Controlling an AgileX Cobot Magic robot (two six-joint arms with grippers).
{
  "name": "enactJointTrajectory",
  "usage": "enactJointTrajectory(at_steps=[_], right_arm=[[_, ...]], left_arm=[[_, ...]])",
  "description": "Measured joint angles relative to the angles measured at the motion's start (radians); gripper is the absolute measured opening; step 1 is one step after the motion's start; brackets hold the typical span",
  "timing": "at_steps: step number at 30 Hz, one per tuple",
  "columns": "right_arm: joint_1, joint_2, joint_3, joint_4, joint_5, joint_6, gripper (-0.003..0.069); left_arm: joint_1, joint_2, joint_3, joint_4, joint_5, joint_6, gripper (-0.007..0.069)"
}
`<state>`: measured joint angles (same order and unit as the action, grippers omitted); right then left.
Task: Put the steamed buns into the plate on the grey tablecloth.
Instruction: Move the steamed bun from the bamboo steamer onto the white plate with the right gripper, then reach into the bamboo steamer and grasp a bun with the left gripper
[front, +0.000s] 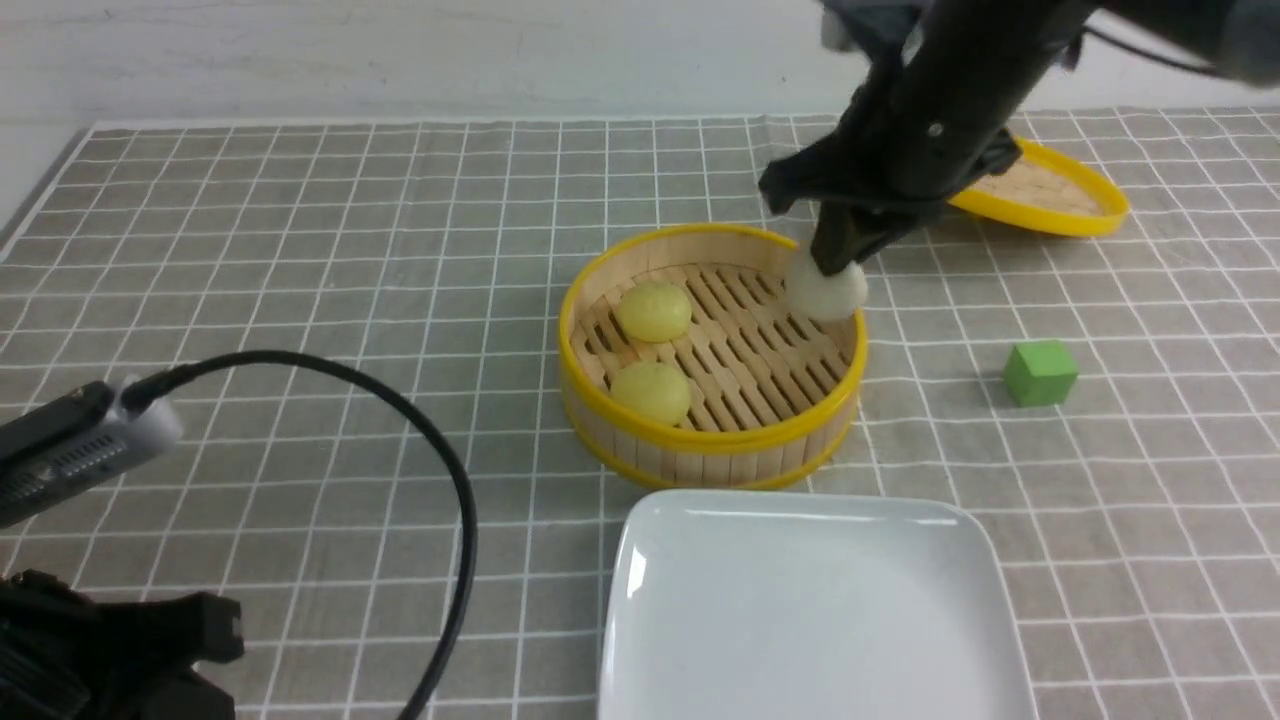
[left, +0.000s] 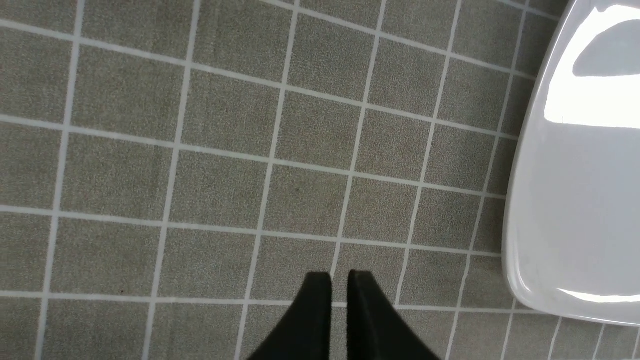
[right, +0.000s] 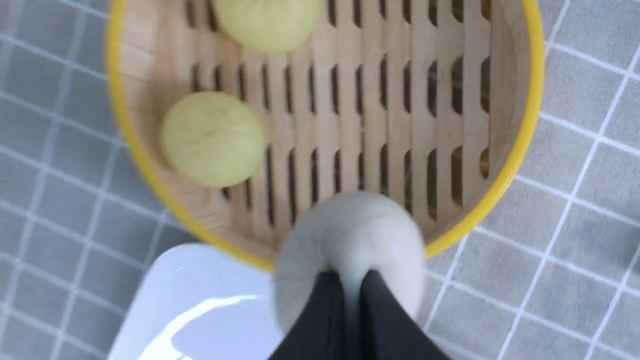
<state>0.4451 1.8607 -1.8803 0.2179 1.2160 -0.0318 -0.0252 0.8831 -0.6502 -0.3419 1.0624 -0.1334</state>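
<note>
An off-white steamed bun (front: 828, 290) (right: 350, 235) hangs just above the right rim of the bamboo steamer (front: 700, 440) (right: 525, 130), with my right gripper (front: 838, 265) (right: 352, 277) shut on its top. Two pale yellow steamed buns (front: 653, 308) (front: 651, 391) (right: 213, 139) (right: 267, 22) lie on the steamer's slats at its left side. The white square plate (front: 800, 600) (left: 575, 200) (right: 200, 300) sits bare on the grey tablecloth (front: 300, 250), just in front of the steamer. My left gripper (left: 339, 275) hovers over the cloth beside the plate, its fingers nearly together and holding nothing.
A yellow-rimmed lid (front: 1060, 195) lies at the back right, partly behind my right arm. A green cube (front: 1040, 373) stands to the right of the steamer. My left arm and its black cable (front: 440, 470) fill the near left corner.
</note>
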Motion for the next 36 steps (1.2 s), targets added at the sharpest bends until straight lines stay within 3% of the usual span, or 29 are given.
enactJointTrajectory(at_steps=[7, 11, 16, 18, 25, 28, 31, 36], right_arm=[[0.032, -0.224, 0.394, 0.045, -0.018, -0.007, 0.0018], [0.061, -0.295, 0.707, 0.103, -0.225, -0.008, 0.0021], [0.081, -0.288, 0.893, 0.137, -0.433, -0.009, 0.0050], [0.081, -0.281, 0.933, 0.139, -0.482, -0.009, 0.0081], [0.081, -0.268, 0.944, 0.126, -0.547, -0.009, 0.0395], [0.081, -0.269, 0.888, 0.083, -0.499, -0.009, 0.0445], [0.081, -0.299, 0.792, 0.009, -0.408, -0.008, 0.0390], [0.081, -0.397, 0.708, -0.110, -0.269, 0.019, 0.0181]], left_arm=[[0.000, 0.000, 0.000, 0.003, -0.030, 0.000, 0.0087], [0.000, 0.000, 0.000, 0.003, -0.087, 0.000, 0.0091], [0.000, 0.000, 0.000, 0.003, -0.135, 0.000, 0.0097], [0.000, 0.000, 0.000, 0.003, -0.145, -0.001, 0.0099], [0.000, 0.002, -0.013, 0.003, -0.143, -0.014, 0.0125], [0.000, 0.006, -0.064, 0.002, -0.113, -0.014, 0.0139], [0.000, 0.029, -0.143, 0.001, -0.063, -0.014, 0.0164], [0.000, 0.106, -0.263, -0.012, -0.013, 0.014, 0.0209]])
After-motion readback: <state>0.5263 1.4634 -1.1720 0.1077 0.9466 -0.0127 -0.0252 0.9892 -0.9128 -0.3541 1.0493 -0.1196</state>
